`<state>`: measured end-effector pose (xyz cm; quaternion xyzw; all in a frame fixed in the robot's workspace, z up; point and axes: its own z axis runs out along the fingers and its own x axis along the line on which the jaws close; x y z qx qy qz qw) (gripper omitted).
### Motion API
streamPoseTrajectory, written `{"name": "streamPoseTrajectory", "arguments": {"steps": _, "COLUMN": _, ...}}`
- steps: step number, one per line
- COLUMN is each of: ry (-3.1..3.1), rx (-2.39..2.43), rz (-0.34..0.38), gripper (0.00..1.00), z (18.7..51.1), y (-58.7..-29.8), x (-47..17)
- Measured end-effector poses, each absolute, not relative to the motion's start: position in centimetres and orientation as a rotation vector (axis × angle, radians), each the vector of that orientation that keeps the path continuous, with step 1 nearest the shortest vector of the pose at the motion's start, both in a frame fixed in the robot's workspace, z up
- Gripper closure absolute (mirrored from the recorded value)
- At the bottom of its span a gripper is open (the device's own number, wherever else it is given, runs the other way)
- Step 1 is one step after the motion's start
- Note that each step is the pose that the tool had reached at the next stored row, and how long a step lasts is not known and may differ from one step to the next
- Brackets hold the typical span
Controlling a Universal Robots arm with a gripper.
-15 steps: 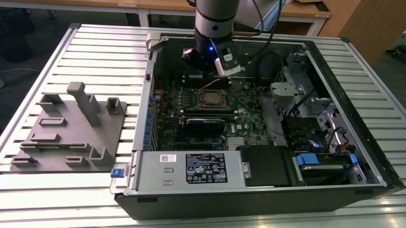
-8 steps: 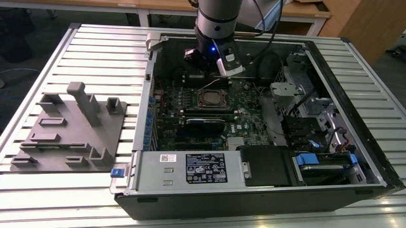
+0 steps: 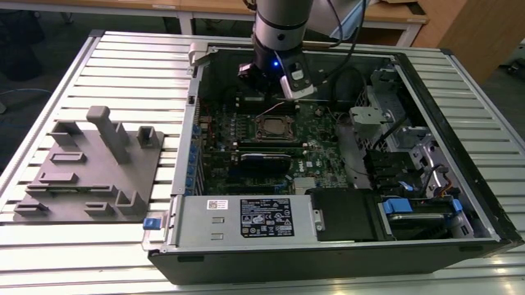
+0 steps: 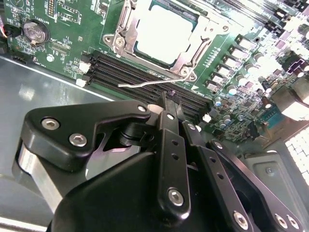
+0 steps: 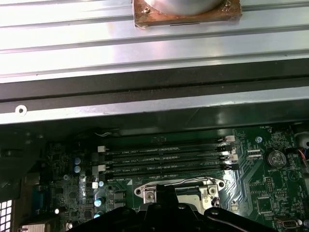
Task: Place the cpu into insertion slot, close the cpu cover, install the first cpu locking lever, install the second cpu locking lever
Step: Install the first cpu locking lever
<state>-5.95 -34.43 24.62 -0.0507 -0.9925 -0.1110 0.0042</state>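
Slatted metal table (image 3: 123, 67) bears an open black computer case (image 3: 459, 123). Silvery square cpu (image 4: 166, 31) sits in the silver-rimmed insertion slot (image 3: 275, 128), one edge cropped; black gripper (image 4: 170, 98) beside it, jaws pressed together.

Robotics lab, slatted metal bench (image 3: 123, 61), open computer case (image 3: 328, 263)
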Motion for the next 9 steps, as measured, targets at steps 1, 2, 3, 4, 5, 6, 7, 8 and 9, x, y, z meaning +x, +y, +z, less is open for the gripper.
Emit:
{"name": "streamPoseTrajectory", "arguments": {"steps": 1, "ry": -3.11, "rx": -0.159, "rz": -0.347, "gripper": 0.9, "z": 24.56, "y": -34.4, "x": -5.95}}
{"name": "streamPoseTrajectory", "arguments": {"steps": 2, "ry": -3.11, "rx": -0.159, "rz": -0.348, "gripper": 0.9, "z": 24.48, "y": -34.37, "x": -5.94}}
{"name": "streamPoseTrajectory", "arguments": {"steps": 3, "ry": -3.11, "rx": -0.159, "rz": -0.348, "gripper": 0.9, "z": 24.39, "y": -34.35, "x": -5.93}}
{"name": "streamPoseTrajectory", "arguments": {"steps": 4, "ry": -3.11, "rx": -0.159, "rz": -0.348, "gripper": 0.9, "z": 24.31, "y": -34.32, "x": -5.91}}
{"name": "streamPoseTrajectory", "arguments": {"steps": 5, "ry": -3.11, "rx": -0.159, "rz": -0.348, "gripper": 0.9, "z": 24.25, "y": -34.31, "x": -5.9}}
{"name": "streamPoseTrajectory", "arguments": {"steps": 6, "ry": -3.11, "rx": -0.159, "rz": -0.348, "gripper": 0.9, "z": 24.19, "y": -34.29, "x": -5.89}}
{"name": "streamPoseTrajectory", "arguments": {"steps": 7, "ry": -3.11, "rx": -0.159, "rz": -0.347, "gripper": 0.9, "z": 24.17, "y": -34.28, "x": -5.89}}
{"name": "streamPoseTrajectory", "arguments": {"steps": 8, "ry": -3.11, "rx": -0.159, "rz": -0.347, "gripper": 0.9, "z": 24.14, "y": -34.27, "x": -5.88}}
{"name": "streamPoseTrajectory", "arguments": {"steps": 9, "ry": -3.11, "rx": -0.159, "rz": -0.347, "gripper": 0.9, "z": 24.11, "y": -34.21, "x": -5.89}}
